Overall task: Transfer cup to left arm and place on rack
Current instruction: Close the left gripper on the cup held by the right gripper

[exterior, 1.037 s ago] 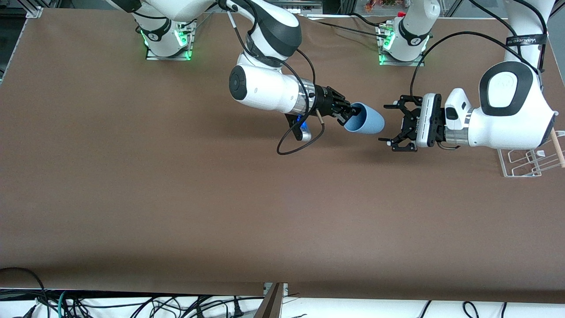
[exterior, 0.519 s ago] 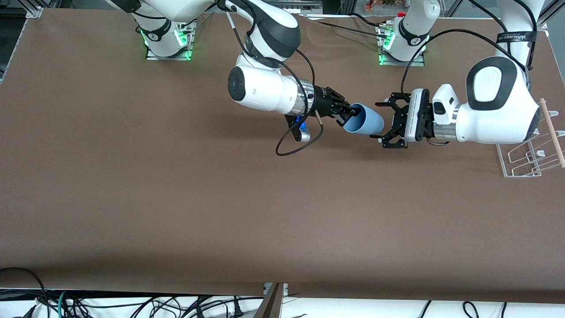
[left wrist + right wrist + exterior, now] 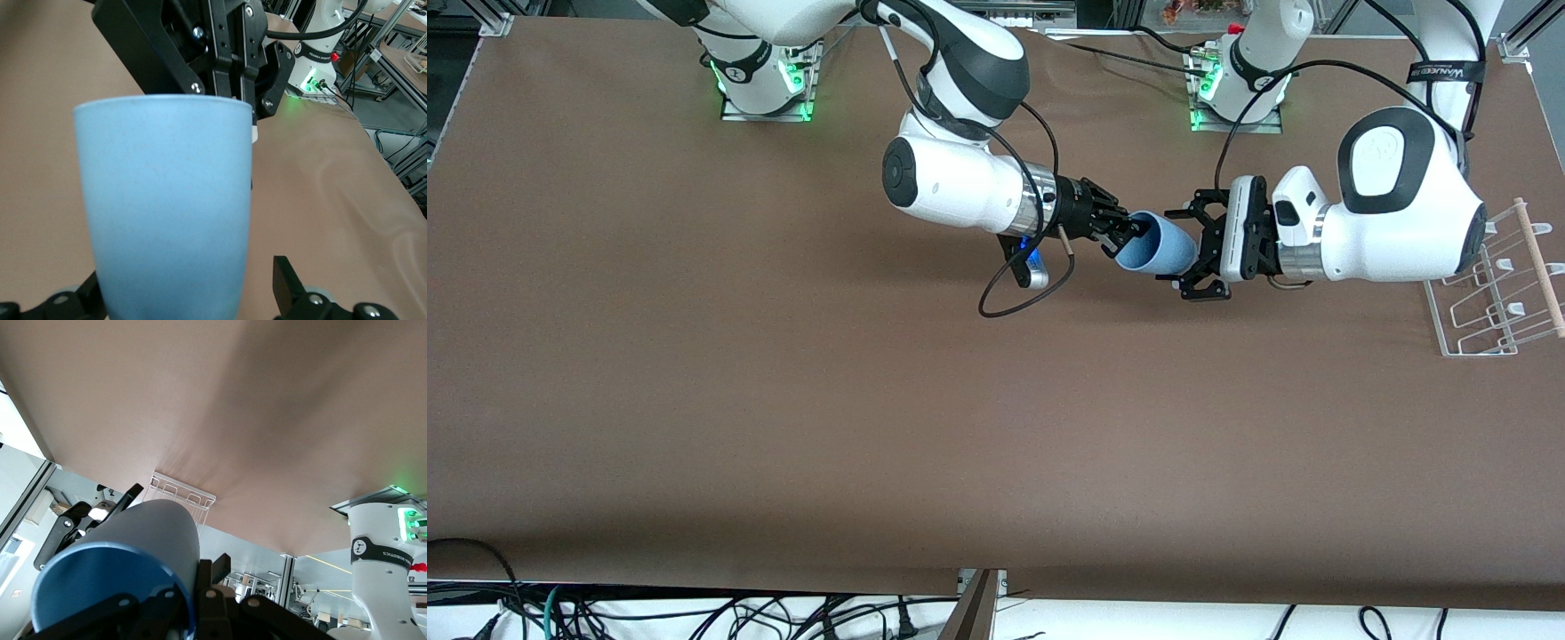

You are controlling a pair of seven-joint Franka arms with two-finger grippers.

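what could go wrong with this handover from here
The right gripper pinches only the rim of the cup, in mid-air over the table. If it lets go before the left gripper has closed on the base, the cup may drop. A lopsided squeeze might twist the cup, spoiling placement on the rack.

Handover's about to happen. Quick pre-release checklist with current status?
1. The right gripper is shut on the rim of the cup: ok.
2. The cup is held in the air over the table, lying sideways with its base toward the left gripper: ok.
3. The left gripper's fingers sit on either side of the cup's base: ok.
4. The left gripper is clamped firmly on the cup: not ok, it is still wide open.
5. The rack at the left arm's end of the table holds nothing: ok.
6. The right gripper can release safely: not ok yet.
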